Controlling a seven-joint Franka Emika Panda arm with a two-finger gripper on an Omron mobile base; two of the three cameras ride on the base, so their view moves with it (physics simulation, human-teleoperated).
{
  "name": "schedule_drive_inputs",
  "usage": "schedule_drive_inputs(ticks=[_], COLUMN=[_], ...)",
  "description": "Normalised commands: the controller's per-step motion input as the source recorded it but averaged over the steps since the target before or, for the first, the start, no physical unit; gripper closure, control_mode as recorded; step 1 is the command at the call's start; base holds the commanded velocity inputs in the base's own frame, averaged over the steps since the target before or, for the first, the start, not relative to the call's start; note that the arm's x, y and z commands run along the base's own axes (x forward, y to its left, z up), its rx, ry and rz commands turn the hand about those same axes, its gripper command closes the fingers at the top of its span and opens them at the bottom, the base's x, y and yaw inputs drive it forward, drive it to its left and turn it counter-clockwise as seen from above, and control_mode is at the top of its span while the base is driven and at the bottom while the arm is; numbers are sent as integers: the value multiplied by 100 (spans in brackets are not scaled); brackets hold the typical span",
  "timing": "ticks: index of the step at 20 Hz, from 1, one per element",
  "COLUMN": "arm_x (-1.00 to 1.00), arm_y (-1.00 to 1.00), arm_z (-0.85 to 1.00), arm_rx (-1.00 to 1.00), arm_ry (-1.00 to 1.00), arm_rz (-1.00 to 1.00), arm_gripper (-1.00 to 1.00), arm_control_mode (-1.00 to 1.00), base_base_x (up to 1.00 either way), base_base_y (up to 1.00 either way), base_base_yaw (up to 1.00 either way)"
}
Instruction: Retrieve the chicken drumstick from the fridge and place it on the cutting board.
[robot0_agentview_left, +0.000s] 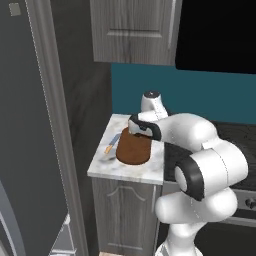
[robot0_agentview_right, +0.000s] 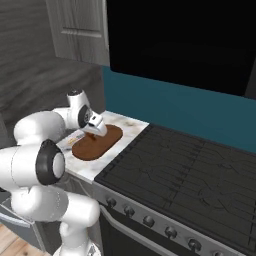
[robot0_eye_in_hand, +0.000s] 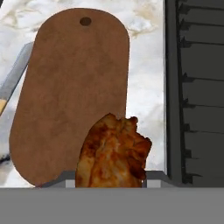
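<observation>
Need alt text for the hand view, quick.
A browned chicken drumstick sits clamped in the end effector, hanging over the near end of a dark-brown cutting board on a marble counter. A knife lies along the board's left edge; black stove grates run down the right.

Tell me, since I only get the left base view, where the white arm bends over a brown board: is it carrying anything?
Observer: Yes. The hand view shows the chicken drumstick clamped in the pincer, over the near end of the cutting board.
Operator: Has it touched the board?
Observer: I cannot tell. The right base view puts the pincer low over the board's middle.
Operator: Anything odd about the board?
Observer: Its far end has a small round hole, seen in the hand view.
</observation>
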Motion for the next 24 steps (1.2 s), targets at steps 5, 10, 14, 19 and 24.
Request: schedule_drive_inputs(ticks=[5, 10, 14, 19, 24], arm_x=[68, 51, 28, 36, 25], arm_y=[0, 0, 1, 0, 0], arm_z=[-51, -56, -62, -57, -21], arm_rx=[0, 0, 0, 0, 4], arm_ry=[11, 2, 0, 0, 0], arm_rz=[-2, -1, 0, 0, 0], arm_gripper=[100, 100, 100, 100, 100], arm_control_mode=[-100, -100, -100, -100, -100], base_base_x=[0, 0, 0, 0, 0], base_base_y=[0, 0, 0, 0, 0], base_base_yaw=[0, 0, 0, 0, 0])
